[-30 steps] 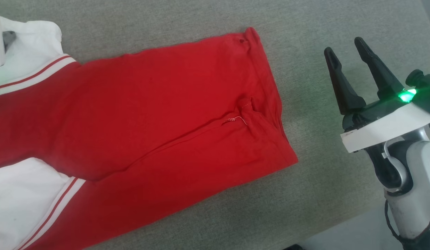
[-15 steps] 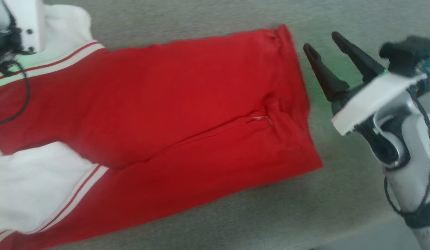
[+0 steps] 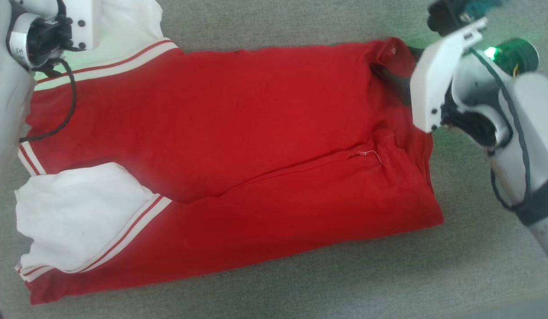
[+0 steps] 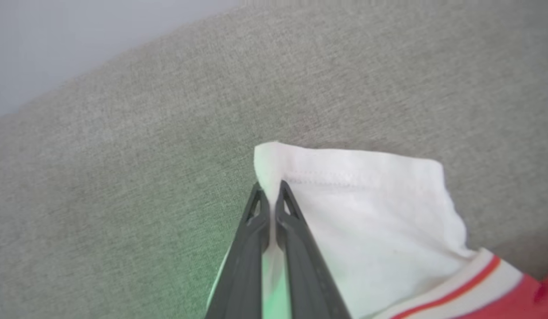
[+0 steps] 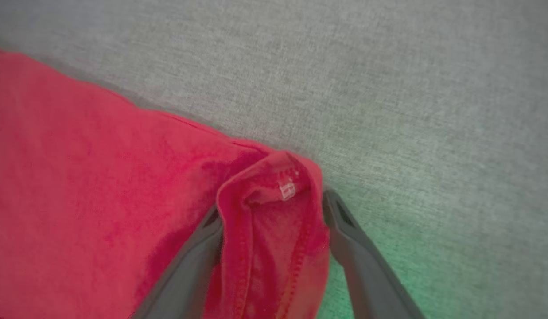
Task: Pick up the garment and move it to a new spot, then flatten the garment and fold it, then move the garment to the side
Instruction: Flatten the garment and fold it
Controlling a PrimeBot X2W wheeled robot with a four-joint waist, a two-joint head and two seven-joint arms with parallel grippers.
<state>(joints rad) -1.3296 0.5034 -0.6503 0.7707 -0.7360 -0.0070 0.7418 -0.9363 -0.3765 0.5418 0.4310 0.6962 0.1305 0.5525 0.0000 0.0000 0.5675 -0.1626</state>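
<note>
Your garment (image 3: 238, 146) lies spread on the grey fabric surface (image 3: 300, 288). The left gripper (image 4: 269, 188) is closed tight on the edge of the garment's far white sleeve. The right gripper (image 5: 272, 206) stands wide open around the bunched far hem corner of the garment and holds nothing. Be careful: if you lift now, only the sleeve side rises and the garment twists. If the right jaws close too shallow, the corner may slip out.
</note>
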